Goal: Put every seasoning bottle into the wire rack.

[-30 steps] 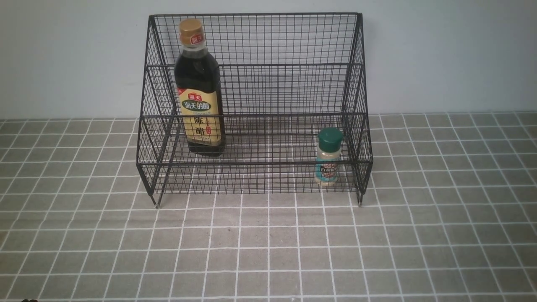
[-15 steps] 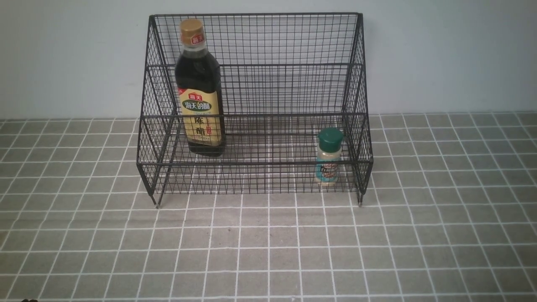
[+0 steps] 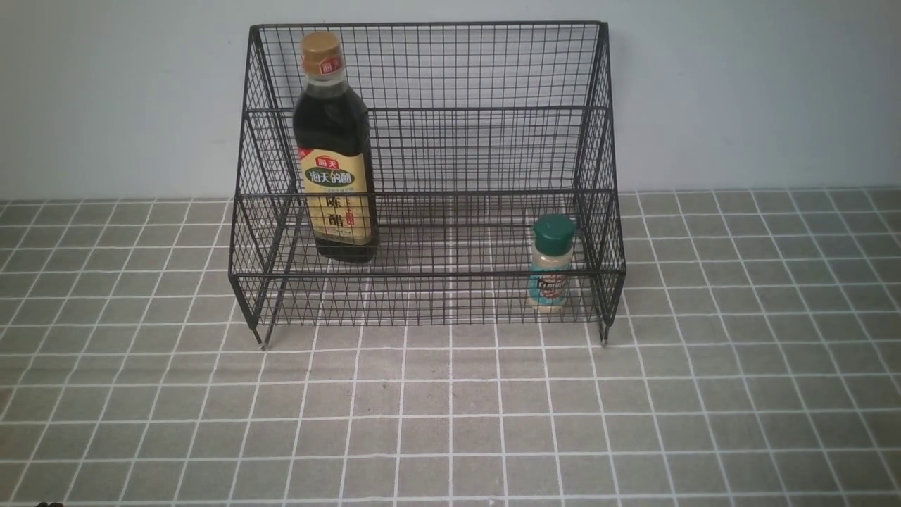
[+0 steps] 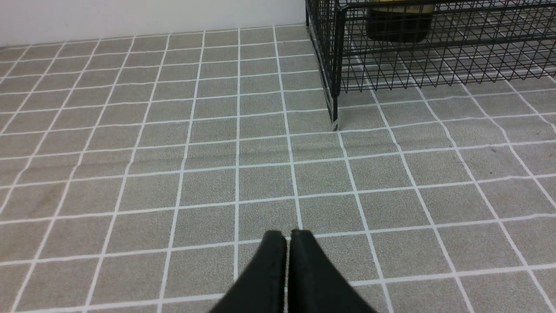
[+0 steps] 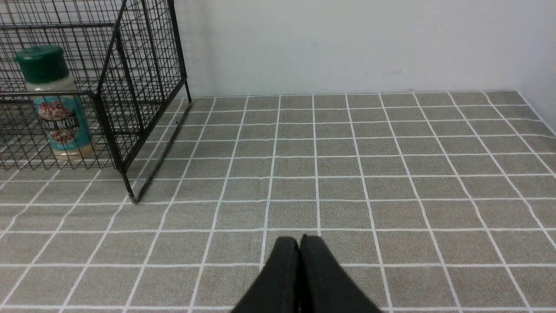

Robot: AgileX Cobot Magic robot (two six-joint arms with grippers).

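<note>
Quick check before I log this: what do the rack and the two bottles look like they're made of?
Wire rack: thin welded metal wire, matte black coating. Dark-liquid bottle: clear glass or plastic, can't tell which; shiny gold cap, glossy yellow label. Small shaker: pale translucent body, likely plastic, with a dark green ridged cap and teal label.

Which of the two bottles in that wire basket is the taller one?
The dark-liquid bottle with the gold cap and yellow label, on the rack's left. The green-capped shaker on the right is far shorter.
</note>
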